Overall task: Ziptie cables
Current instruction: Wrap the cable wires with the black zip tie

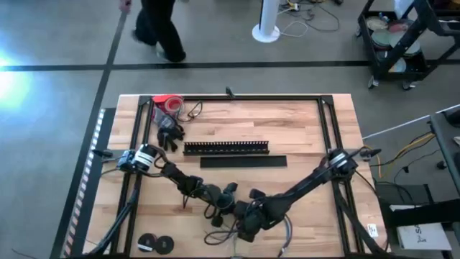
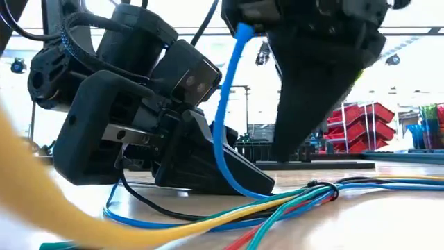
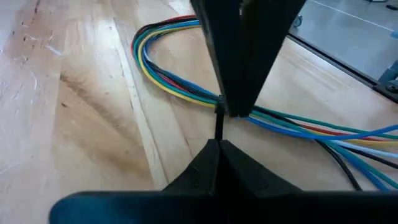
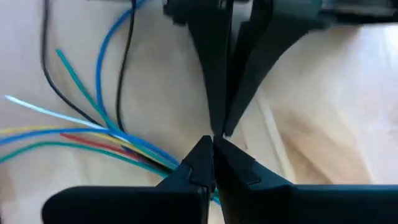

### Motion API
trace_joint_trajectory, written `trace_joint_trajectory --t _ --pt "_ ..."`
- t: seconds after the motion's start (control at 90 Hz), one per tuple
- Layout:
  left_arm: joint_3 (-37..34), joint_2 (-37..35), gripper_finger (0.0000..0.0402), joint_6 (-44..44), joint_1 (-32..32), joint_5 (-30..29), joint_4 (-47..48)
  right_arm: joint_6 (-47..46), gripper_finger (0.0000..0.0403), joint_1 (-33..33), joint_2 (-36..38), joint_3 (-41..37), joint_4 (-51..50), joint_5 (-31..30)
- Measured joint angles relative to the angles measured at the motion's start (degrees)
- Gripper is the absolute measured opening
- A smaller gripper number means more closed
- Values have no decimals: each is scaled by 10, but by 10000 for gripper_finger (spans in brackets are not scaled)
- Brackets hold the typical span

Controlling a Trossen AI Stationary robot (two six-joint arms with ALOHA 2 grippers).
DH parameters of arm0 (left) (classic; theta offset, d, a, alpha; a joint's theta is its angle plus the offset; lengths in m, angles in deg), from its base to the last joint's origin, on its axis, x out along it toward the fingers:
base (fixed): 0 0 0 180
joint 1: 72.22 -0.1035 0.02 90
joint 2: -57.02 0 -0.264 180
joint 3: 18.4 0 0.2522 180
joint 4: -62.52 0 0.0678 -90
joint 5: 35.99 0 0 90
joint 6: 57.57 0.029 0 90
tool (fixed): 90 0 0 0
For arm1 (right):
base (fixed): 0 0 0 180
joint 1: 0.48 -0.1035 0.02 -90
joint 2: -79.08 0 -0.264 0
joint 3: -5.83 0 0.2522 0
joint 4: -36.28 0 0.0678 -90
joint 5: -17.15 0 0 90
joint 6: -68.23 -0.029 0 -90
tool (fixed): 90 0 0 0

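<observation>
The cables [image 3: 186, 93], a bundle of thin blue, yellow, green, red and black wires, lie on the wooden counter [image 1: 302, 137] well to the near side of the slotted black bar [image 1: 226, 147], at the spot where both arms meet. A dark tie band [image 3: 219, 107] already circles the bundle where the wires are drawn together, and a thin black tail [image 3: 218, 127] runs from it into the left pincer [image 3: 217, 144], whose fingers are pressed together on that tail. The right pincer [image 4: 212, 144] sits just beside the bundle, tip to tip with the left one; its fingers also look closed, but what lies between them cannot be made out, so it may be pinching the same tie or nothing at all. In the low view the wires fan out across the counter from the cinched point, while one blue wire [image 2: 225, 111] loops up between the two pincers. The step in hand looks like tightening: the loop is threaded and the strap is being drawn through. The next move probably calls for a steady pull on the tail away from the bundle while the other arm braces the tie head, keeping the stray blue wire clear of the loop.
</observation>
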Motion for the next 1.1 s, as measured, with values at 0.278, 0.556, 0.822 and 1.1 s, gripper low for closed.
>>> trace_joint_trajectory --t 0.278,0.556,0.822,1.1 --pt "0 0 0 0 0 2 0 -16 0 -2 -9 -1 -29 28" --pt "0 0 0 1 0 4 0 -26 0 -14 1 -1 -69 37" --pt "0 0 0 1 0 6 0 2 0 -10 -4 8 -21 -32" --pt "0 0 0 4 1 6 0 -17 0 -10 -26 7 -36 12"
